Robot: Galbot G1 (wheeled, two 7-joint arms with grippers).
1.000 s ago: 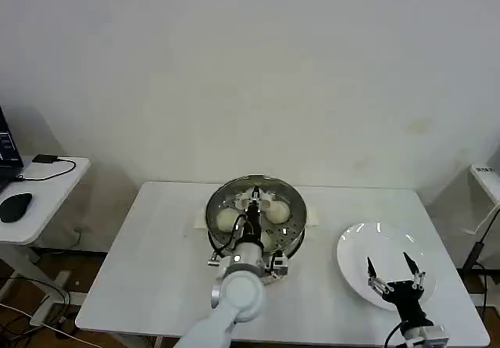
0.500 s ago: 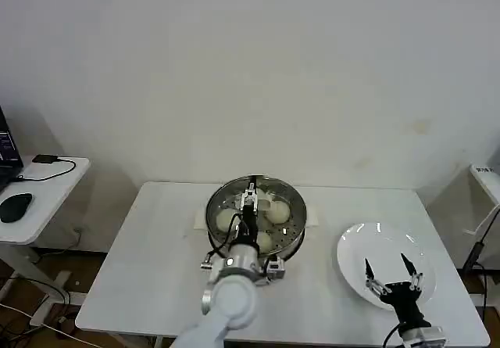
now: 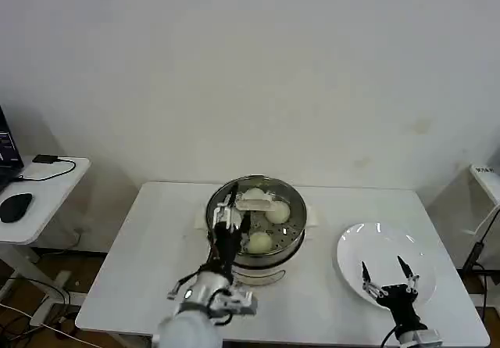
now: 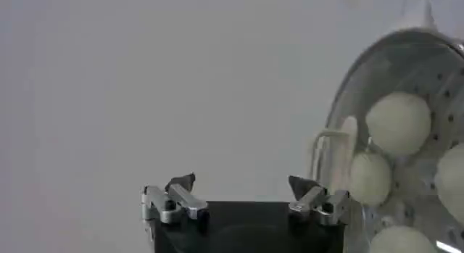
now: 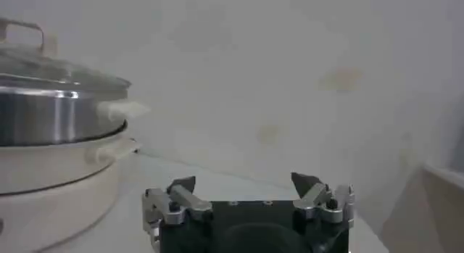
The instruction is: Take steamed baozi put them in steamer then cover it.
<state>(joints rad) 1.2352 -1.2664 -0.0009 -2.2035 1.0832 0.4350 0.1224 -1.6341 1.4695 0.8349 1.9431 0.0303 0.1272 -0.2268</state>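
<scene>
Cover seated on steamer, buns inside; both grippers empty.

Left gripper (image 3: 227,217) hangs over the near-left edge of the steamer (image 3: 255,242), fingers spread and holding nothing; the left wrist view shows the open jaws level with the pot's side and four steamed baozi (image 4: 398,122) on the perforated tray under glass. The cover (image 3: 255,201) sits on the steamer rim, cream handle at centre, and looks level in the right wrist view, metal rim flush on the steel wall. Plate (image 3: 353,262) to the right is bare. Right gripper (image 3: 387,281) hovers over the plate's near edge, fingers apart, empty. Judgement: the covering step looks complete, task at its end. Next move calls only for lifting the left arm clear without nudging the lid.
</scene>
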